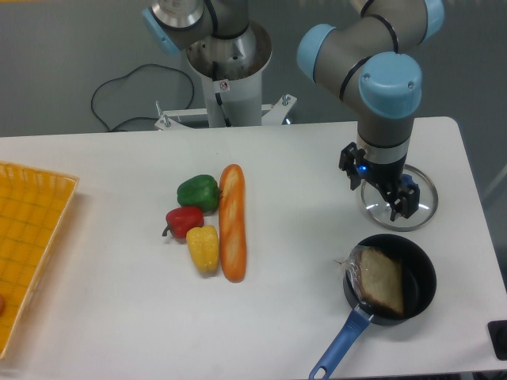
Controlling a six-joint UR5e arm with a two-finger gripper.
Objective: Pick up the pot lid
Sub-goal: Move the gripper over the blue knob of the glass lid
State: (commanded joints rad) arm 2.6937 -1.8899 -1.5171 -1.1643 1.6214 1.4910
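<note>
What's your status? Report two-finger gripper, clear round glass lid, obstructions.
Gripper open at lid. Lid flat, not gripped. Round black pan close by, not covering lid.

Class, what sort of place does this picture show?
Probably a robotics lab: a robot arm reaches over a white table that bears a black pan and toy-like vegetables.

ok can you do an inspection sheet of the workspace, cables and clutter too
surface: white table
job's things: clear pot lid, flat on the table
clutter: green pepper, red pepper, yellow pepper, baguette-like item, black pan holding a brown item, with a blue handle sticking out
gripper: fingers apart over the lid; contact can't be told
cables: thin black cable looping behind the table
surroundings: orange crate at left, grey backdrop
</note>
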